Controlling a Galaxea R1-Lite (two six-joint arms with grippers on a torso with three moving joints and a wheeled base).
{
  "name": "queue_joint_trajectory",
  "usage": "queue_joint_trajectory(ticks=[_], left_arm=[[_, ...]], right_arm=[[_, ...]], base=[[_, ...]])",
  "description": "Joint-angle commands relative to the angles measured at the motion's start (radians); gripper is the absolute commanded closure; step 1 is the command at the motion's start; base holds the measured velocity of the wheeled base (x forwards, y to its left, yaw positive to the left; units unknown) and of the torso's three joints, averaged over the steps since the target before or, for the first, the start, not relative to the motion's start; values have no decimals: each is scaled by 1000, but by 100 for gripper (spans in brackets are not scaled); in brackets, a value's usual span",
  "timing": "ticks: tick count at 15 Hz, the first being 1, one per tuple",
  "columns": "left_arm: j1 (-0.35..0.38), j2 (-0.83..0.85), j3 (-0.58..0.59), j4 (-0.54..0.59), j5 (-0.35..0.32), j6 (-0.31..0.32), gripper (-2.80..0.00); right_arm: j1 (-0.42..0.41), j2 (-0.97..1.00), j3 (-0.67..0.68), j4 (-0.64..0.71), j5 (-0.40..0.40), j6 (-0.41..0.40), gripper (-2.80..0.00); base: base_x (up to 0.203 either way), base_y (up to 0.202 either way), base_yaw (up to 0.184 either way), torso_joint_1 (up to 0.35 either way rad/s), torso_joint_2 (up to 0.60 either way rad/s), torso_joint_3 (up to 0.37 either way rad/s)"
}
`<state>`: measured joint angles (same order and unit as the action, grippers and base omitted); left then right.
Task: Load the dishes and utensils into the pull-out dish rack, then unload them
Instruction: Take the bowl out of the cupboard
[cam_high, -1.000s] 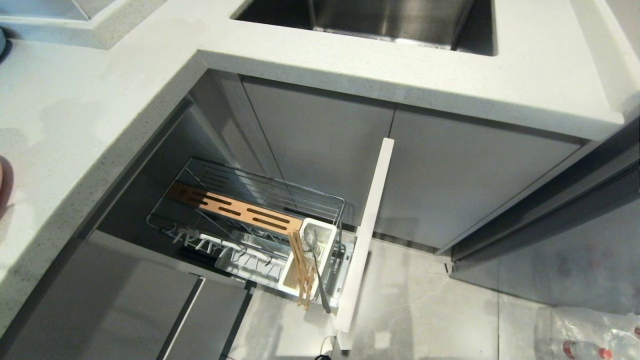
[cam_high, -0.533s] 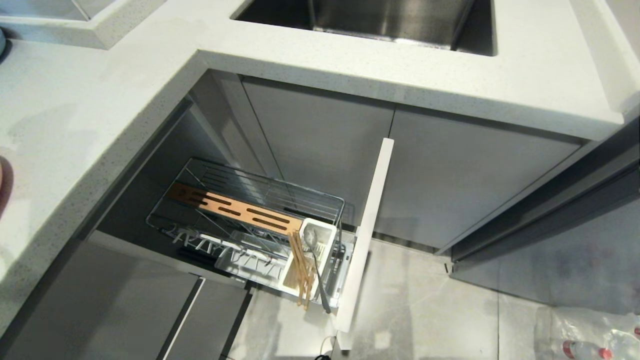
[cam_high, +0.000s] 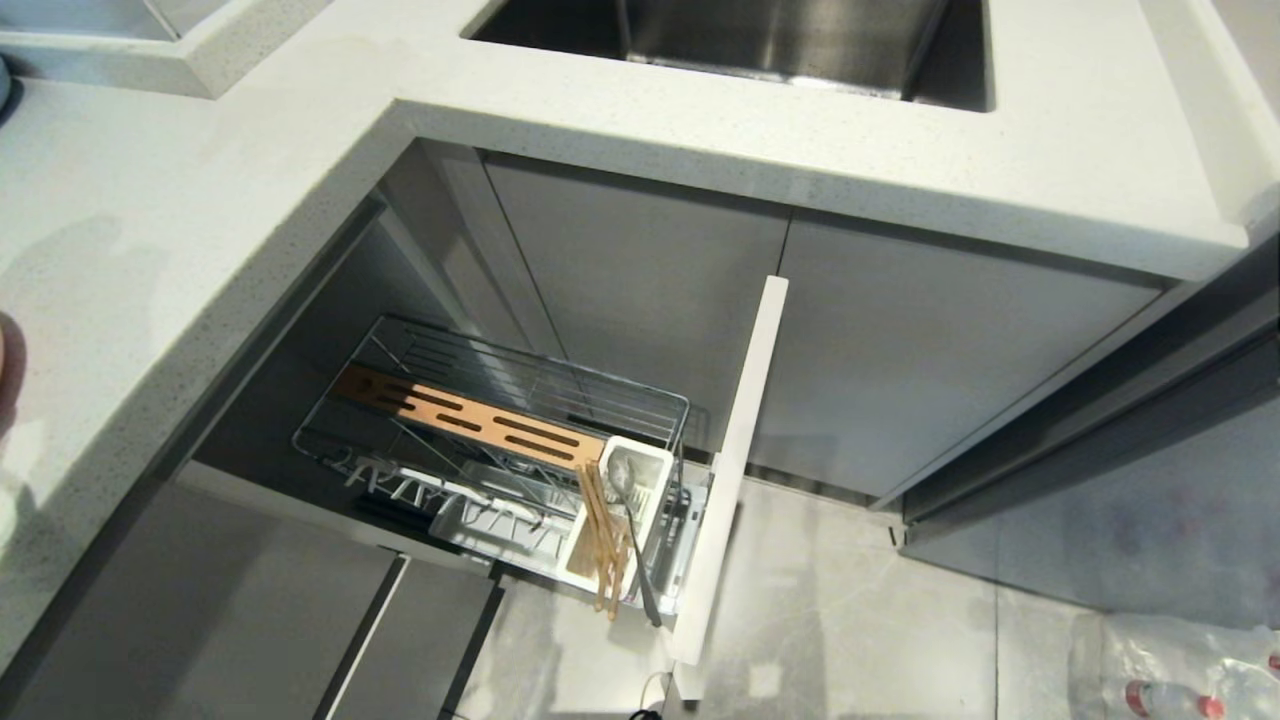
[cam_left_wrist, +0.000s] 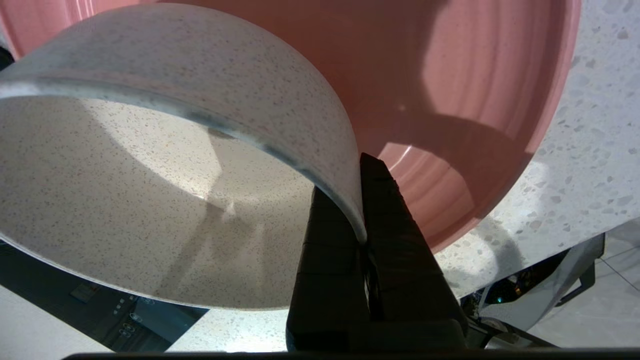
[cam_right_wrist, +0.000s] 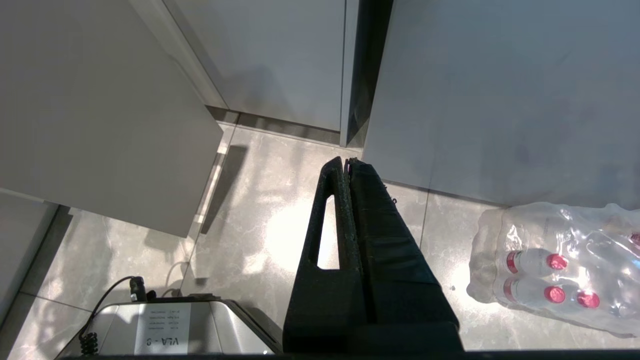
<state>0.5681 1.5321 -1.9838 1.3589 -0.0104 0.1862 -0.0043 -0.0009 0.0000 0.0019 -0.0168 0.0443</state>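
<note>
Left tool (cam_left_wrist: 361, 220) pinches bowl (cam_left_wrist: 165, 200) rim — over plate (cam_left_wrist: 450, 100).

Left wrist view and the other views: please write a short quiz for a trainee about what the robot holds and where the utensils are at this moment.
1. True or false: the left pincer is shut on the rim of the cream bowl.
2. Where are the chopsticks and the spoon?
A. in the sink
B. in the white cutlery box of the dish rack
C. on the ground
3. Fill in: the right pincer is shut, holds nothing, and hangs above the ____.

Key: 1 true; 2 B; 3 floor.
</note>
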Motion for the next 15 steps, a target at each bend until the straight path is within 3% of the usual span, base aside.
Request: queue_joint_trajectory(ticks=[1,6,7,15], left_arm=[[1,11,0,8,0,-1,0],[3,13,2,6,1,-13,0],[3,11,2,5,1,-13,-280],[4,-36,2,-48,2,-40,-280]], right_arm=[[0,1,2,0,0,0,0],[1,1,2,0,0,0,0],[0,1,2,1,0,0,0],[0,1,2,1,0,0,0]], base=[[0,0,0,0,0,0],[0,0,0,0,0,0],[0,0,0,0,0,0],[0,0,0,0,0,0]])
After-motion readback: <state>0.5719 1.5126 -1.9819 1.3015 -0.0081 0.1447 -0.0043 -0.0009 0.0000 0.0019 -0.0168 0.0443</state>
